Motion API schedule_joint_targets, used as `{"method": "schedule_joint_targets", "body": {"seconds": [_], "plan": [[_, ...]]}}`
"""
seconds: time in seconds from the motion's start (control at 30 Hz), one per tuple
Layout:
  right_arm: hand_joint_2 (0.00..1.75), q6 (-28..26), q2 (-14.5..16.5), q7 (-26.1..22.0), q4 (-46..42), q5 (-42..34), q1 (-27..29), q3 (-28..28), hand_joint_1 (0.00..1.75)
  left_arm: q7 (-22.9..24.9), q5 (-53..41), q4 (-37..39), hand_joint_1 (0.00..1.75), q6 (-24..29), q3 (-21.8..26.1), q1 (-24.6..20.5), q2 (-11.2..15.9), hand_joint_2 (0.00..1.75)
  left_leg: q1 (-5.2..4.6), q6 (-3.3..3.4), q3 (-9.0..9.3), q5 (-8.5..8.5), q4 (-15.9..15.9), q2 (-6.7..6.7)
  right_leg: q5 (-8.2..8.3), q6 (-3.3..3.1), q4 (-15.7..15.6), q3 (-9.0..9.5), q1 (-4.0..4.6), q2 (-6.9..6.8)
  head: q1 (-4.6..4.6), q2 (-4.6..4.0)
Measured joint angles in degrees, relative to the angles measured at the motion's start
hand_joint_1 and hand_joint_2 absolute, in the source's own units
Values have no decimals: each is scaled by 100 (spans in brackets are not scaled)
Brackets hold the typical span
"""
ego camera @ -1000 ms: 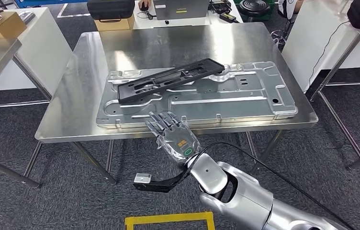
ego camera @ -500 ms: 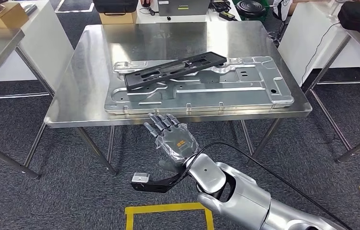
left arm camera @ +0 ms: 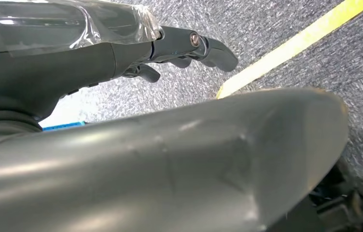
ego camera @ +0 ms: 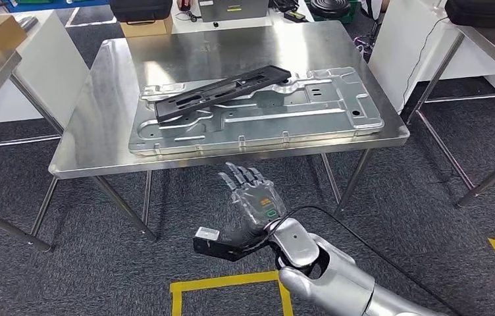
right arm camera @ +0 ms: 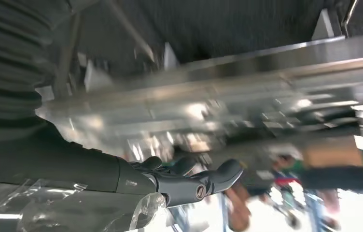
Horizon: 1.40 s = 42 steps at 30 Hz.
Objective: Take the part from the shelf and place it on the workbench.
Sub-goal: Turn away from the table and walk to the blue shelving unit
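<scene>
Right robot hand [ego camera: 253, 201]: we see it raised in front of the worktop's near edge, below the level of the top, palm side down, fingers [ego camera: 239, 176] spread apart and holding nothing.
Right wrist camera bracket [ego camera: 222, 245]: a black arm with a small grey block at its end juts out beside the wrist, on the side away from the worktop.
Left robot hand [left arm camera: 121, 53]: in the left wrist view we see it above grey carpet, fingertips [left arm camera: 216, 50] loosely bent with nothing between them; it holds nothing.
Worktop [ego camera: 103, 125]: a stainless steel table just beyond the right robot hand, on slanted metal legs; we use it as our landmark.
Part [ego camera: 222, 92]: the long black plastic frame lies on the worktop, resting slantwise across the far left portion of the metal panel, touching it, well apart from the right robot hand.
Metal panel [ego camera: 311, 112]: a wide stamped silver sheet lying flat on the worktop, its long side along the worktop's near edge.
Floor [ego camera: 429, 197]: dark grey carpet around the worktop, with yellow tape lines [ego camera: 228, 284] on the near side, under the right arm.
Cardboard box [ego camera: 143, 26]: beyond the far edge of the worktop, with a black case on top.
White tables [ego camera: 47, 66]: standing to either side of the worktop.
</scene>
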Motion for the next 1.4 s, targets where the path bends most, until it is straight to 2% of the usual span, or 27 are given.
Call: {"method": "schedule_joint_targets", "body": {"seconds": [0.07, 0.1, 0.17, 0.23, 0.27, 0.33, 0.37, 0.4, 0.43, 0.5, 0.53, 0.57, 0.63, 0.7, 0.73, 0.77, 0.8, 0.87, 0.9, 0.93, 1.0, 1.07, 1.13, 1.2, 1.23, 1.37, 1.4], "plan": [[175, -393, -30, -117, 341, -384, 287, -214, 0, -15, 12, -1, 0, 24, 0, 12, -9, 0, 56, 36, 245, 223, -439, 16, -44, 25, 47, -4, 13, 63, -23, 0], [175, -570, -53, -199, 548, -578, 438, -315, 0, -19, 23, 0, 0, 41, 0, 18, -11, 0, 104, 26, 344, 311, -600, 30, -154, 51, 274, -117, 7, 102, -28, 0], [175, -841, -97, -364, 989, -939, 738, -496, 0, -20, 57, 1, 0, 73, 0, 27, -10, 0, 162, -35, 396, 353, -686, 50, -427, 150, 990, -522, -54, 145, -25, 0], [175, -1000, -138, -467, 1431, -1222, 1035, -678, 0, -21, 87, 1, 0, 85, 0, 60, -16, 0, 256, -147, 391, 310, -640, 71, -414, 281, 1307, -771, -156, 139, -23, 0], [175, -1037, -152, -476, 1641, -1356, 1156, -772, 0, -22, 96, 1, 0, 86, 0, 83, -21, 0, 321, -230, 382, 262, -575, 95, -246, 358, 1120, -723, -210, 111, -21, 0], [175, -1065, -157, -442, 2089, -1743, 1352, -975, 0, -22, 113, 8, 0, 99, 2, 121, -6, 0, 445, -423, 357, 98, -366, 170, 135, 529, 412, -408, -283, -90, 53, 0], [175, -1080, -147, -447, 2333, -1996, 1455, -1085, 0, -23, 131, 12, 0, 115, 4, 132, 2, 0, 487, -522, 356, -10, -267, 216, 226, 547, 150, -272, -284, -189, 144, 0], [175, -1103, -139, -478, 2589, -2286, 1578, -1209, 0, -26, 158, 16, 0, 139, 8, 139, 9, 0, 503, -591, 378, -112, -230, 253, 239, 503, 10, -188, -267, -254, 258, 1], [175, -1133, -138, -542, 2848, -2576, 1715, -1344, 0, -33, 186, 21, 0, 163, 14, 146, 13, 0, 501, -635, 419, -192, -256, 284, 207, 411, -11, -173, -230, -252, 355, 1], [175, -1176, -163, -681, 3337, -3040, 1995, -1614, 0, -46, 245, 18, 0, 192, 32, 168, -12, 0, 523, -682, 550, -260, -382, 334, 235, 190, -112, -121, -193, -98, 483, 1], [175, -1174, -165, -720, 3559, -3202, 2123, -1731, 0, -50, 269, 18, 0, 195, 44, 180, -17, 0, 536, -689, 583, -328, -358, 288, 268, 111, -159, -102, -184, -25, 505, -1], [175, -1144, -160, -715, 3763, -3351, 2241, -1838, 0, -50, 294, 18, 0, 196, 60, 189, -19, 0, 535, -678, 542, -484, -182, 197, 305, 33, -197, -95, -183, 47, 526, -1], [175, -1026, -133, -617, 4142, -3732, 2476, -2059, 0, -45, 349, 18, 0, 199, 92, 208, -17, 0, 485, -609, 206, -1062, 643, -60, 376, -71, -241, -135, -188, 186, 506, -2], [175, -903, -107, -478, 4489, -4147, 2724, -2280, 0, -20, 392, 18, 0, 202, 113, 235, -14, 0, 409, -541, -191, -1534, 1518, -179, 442, -81, -236, -243, -185, 350, 486, -2], [175, -854, -87, -401, 4644, -4321, 2844, -2384, 0, -2, 400, 18, 0, 202, 119, 246, -13, 0, 387, -511, -247, -1577, 1658, -197, 474, -57, -230, -294, -187, 430, 479, -2], [175, -816, -68, -316, 4794, -4463, 2952, -2492, 0, 11, 404, 18, 0, 205, 126, 253, -13, 0, 374, -481, -173, -1493, 1533, -210, 506, -21, -220, -342, -195, 509, 472, -2], [175, -787, -48, -238, 4931, -4572, 3034, -2598, 0, 19, 404, 18, 0, 208, 131, 255, -12, 0, 372, -455, 22, -1320, 1171, -251, 538, 22, -204, -390, -210, 589, 461, -2], [175, -773, -16, -152, 5154, -4697, 3116, -2787, 0, 21, 402, 18, 0, 215, 139, 249, -12, 0, 366, -431, 450, -962, 328, -512, 593, 124, -152, -482, -219, 754, 430, -2], [175, -781, 0, -155, 5247, -4739, 3126, -2868, 0, 20, 401, 19, 0, 219, 139, 253, -13, 0, 355, -413, 570, -823, 91, -625, 615, 173, -130, -512, -211, 832, 419, -2], [175, -799, 15, -181, 5333, -4784, 3139, -2946, 0, 19, 400, 19, 0, 225, 140, 258, -13, 0, 331, -392, 608, -744, 20, -687, 637, 219, -121, -528, -204, 907, 410, -2], [175, -845, 50, -278, 5489, -4893, 3191, -3089, 0, 13, 387, 20, 0, 243, 140, 259, -15, 0, 276, -307, 595, -643, 90, -587, 694, 301, -143, -535, -226, 1036, 404, -2], [175, -884, 88, -364, 5613, -4992, 3245, -3217, 0, -8, 375, 20, 0, 265, 140, 234, -19, 0, 229, -205, 584, -598, 112, -448, 588, 306, 39, -623, -228, 802, 402, -2], [175, -921, 122, -421, 5708, -5054, 3244, -3339, 0, -39, 376, 20, 0, 279, 140, 236, -21, 0, 171, -114, 562, -568, 109, -273, 152, 242, 795, -944, -179, 363, 407, -2], [175, -954, 143, -449, 5773, -5091, 3226, -3433, 0, -54, 378, 20, 0, 281, 140, 266, -21, 0, 107, -68, 539, -568, 111, -103, -281, 202, 1693, -1320, -145, 208, 401, -2], [175, -962, 149, -453, 5787, -5103, 3223, -3456, 0, -55, 378, 20, 0, 281, 140, 274, -20, 0, 91, -60, 533, -569, 112, -55, -381, 195, 1936, -1418, -137, 200, 398, -2], [175, -971, 160, -454, 5821, -5121, 3232, -3497, 0, -59, 377, 20, 0, 281, 140, 277, -20, 0, 67, -49, 530, -575, 112, 22, -429, 180, 2122, -1465, -128, 198, 395, -2], [175, -975, 169, -445, 5861, -5133, 3239, -3547, 0, -49, 373, 20, 0, 280, 140, 268, -21, 0, 51, -52, 556, -599, 113, 104, -279, 135, 1736, -1198, -103, 99, 395, -2]]}}
